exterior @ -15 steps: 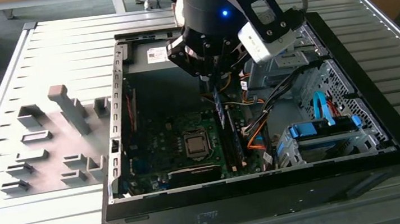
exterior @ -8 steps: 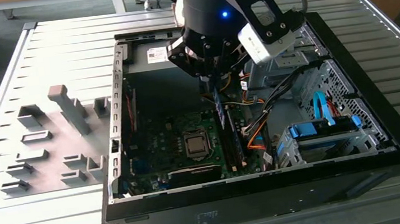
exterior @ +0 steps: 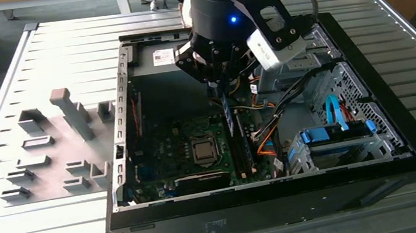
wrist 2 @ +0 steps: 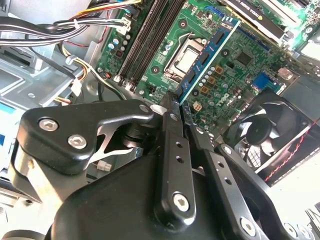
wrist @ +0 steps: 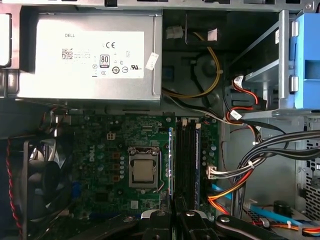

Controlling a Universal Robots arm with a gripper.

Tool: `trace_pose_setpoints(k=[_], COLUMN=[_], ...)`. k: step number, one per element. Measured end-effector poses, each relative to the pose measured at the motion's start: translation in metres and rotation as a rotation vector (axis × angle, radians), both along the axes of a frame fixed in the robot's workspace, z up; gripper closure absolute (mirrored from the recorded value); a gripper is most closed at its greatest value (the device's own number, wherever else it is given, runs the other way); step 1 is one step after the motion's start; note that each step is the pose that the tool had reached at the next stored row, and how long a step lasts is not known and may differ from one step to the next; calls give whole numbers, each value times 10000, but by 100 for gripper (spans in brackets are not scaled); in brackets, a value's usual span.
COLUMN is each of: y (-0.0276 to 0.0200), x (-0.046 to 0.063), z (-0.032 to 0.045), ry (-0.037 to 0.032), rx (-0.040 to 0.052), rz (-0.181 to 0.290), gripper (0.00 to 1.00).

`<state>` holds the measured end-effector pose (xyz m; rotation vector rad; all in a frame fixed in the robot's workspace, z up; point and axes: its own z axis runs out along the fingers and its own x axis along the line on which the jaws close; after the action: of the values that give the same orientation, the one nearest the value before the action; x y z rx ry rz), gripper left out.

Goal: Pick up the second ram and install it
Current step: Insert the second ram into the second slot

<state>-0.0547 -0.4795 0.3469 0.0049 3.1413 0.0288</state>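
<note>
Where jaws grip it, second ram (wrist 2: 207, 60) partly hidden.

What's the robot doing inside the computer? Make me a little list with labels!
Place: an open computer case lying on a slatted metal table
Gripper: shut on the second ram
Second ram: blue-green stick with black chips, held edge-down above the motherboard
Where it is: over the long black memory slots, beside the silver processor socket
Nearby: a black fan and bundled cables
Outside the case: grey fixture blocks on the table
</note>
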Motion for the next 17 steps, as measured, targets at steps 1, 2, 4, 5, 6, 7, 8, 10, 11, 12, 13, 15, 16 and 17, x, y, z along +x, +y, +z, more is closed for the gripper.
trace_pose_setpoints(k=[1, 2, 4, 5, 6, 7, 8, 10, 11, 12, 13, 15, 16, 17], y=[0, 0, 0, 0, 0, 0, 0, 0, 0, 0, 0, 0, 0, 0], x=[0, 0, 0, 0, 0, 0, 0, 2, 6, 9, 11, 17, 19, 20], z=[-7, -15, -31, -38, -45, -52, -59, -73, -80, -88, -96, -115, -125, -137], ry=[1, 1, 0, 1, 0, 1, 1, 1, 1, 1, 1, 1, 1, 1], rx=[-1, -1, -1, -1, -1, -2, -1, -1, -2, -2, -2, -2, -3, -2], rz=[0, 0, 0, 0, 0, 0, 0, -1, 1, 0, 0, 0, 0, -2], gripper=[86, 86, 86, 86, 86, 86, 86, 86, 86, 86, 86, 86, 86, 86])
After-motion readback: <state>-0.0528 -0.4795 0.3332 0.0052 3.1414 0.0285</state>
